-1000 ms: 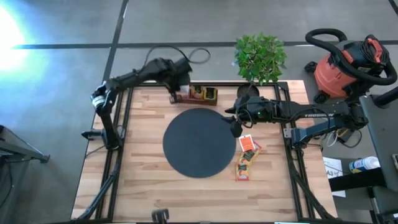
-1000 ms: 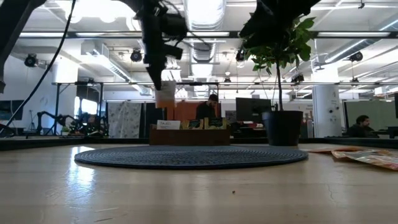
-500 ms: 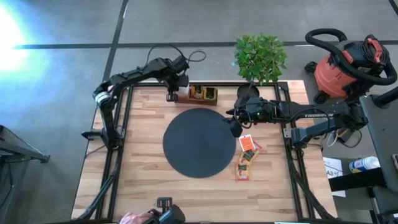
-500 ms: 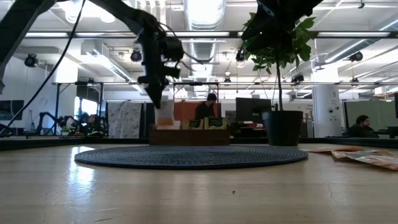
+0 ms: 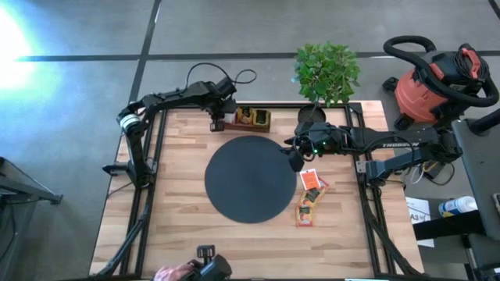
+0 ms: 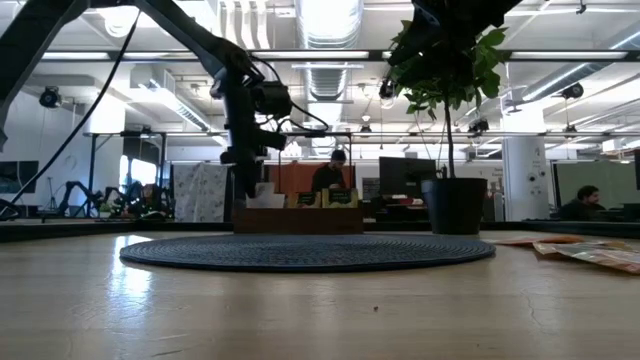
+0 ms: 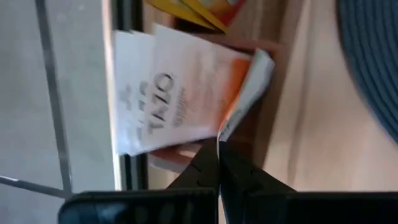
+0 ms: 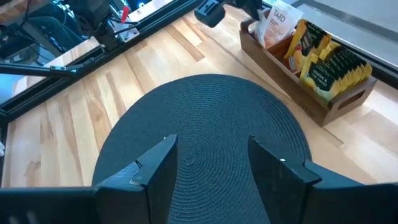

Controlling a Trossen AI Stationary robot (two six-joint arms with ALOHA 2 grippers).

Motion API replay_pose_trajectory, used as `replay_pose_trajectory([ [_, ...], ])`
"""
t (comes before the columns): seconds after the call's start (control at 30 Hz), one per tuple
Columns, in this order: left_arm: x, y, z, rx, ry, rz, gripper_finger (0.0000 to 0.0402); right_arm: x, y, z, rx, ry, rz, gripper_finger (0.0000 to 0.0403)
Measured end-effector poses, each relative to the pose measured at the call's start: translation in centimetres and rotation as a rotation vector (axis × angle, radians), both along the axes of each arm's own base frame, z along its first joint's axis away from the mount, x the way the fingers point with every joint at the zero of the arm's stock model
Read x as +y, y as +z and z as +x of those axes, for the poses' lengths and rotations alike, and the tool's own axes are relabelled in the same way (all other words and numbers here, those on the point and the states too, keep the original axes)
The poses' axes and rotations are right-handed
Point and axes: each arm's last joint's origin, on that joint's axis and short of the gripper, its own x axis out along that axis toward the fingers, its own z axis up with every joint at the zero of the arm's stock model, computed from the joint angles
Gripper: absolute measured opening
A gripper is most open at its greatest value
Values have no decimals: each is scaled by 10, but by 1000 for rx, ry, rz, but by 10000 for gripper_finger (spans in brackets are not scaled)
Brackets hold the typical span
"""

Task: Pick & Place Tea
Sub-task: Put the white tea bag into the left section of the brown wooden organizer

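The left gripper (image 5: 216, 122), clenched on a white-and-orange tea sachet (image 7: 186, 93), has dropped to the wooden box's (image 5: 251, 119) left end at the table's far edge, so release looks close. The right gripper (image 5: 294, 158) waits open over the black mat (image 5: 248, 178).

Both arms are dark, nearly black, built of slim tubular links joined by thicker rounded joints. The left arm (image 5: 168, 100) has a pale grey-white band near its base at the left of the high view, and a thin black cable (image 5: 226, 75) loops above its wrist. The right arm (image 5: 383, 143) carries faint pale lettering along its forearm link. The right gripper (image 8: 211, 163) has two broad, flat, matte black fingers (image 8: 157, 163) with squared edges.
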Motion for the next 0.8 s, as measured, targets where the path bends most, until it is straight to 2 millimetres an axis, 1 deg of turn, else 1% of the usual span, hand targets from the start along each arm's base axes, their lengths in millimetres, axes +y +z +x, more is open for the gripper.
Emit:
replay_pose_trajectory([
  [0.23, 4, -4, 1, -45, 48, 27, 6, 0, 0, 0, 0, -2, 4, 192],
  [0.3, 4, -6, 0, -51, 68, 22, 15, 0, 0, 0, 0, -2, 4, 192],
  [0.43, 5, -6, -1, -57, 105, 20, 46, 0, -1, 0, 1, -2, 4, 192],
  [0.6, 7, -5, -3, 7, 162, 109, 83, 0, -1, 0, 1, -3, 4, 192],
  [0.7, 7, -4, -5, 33, 187, 133, 94, 0, -1, 0, 1, -3, 4, 192],
  [0.8, 6, 2, -6, 37, 213, 173, 96, 0, -1, 0, 2, -2, 4, 192],
])
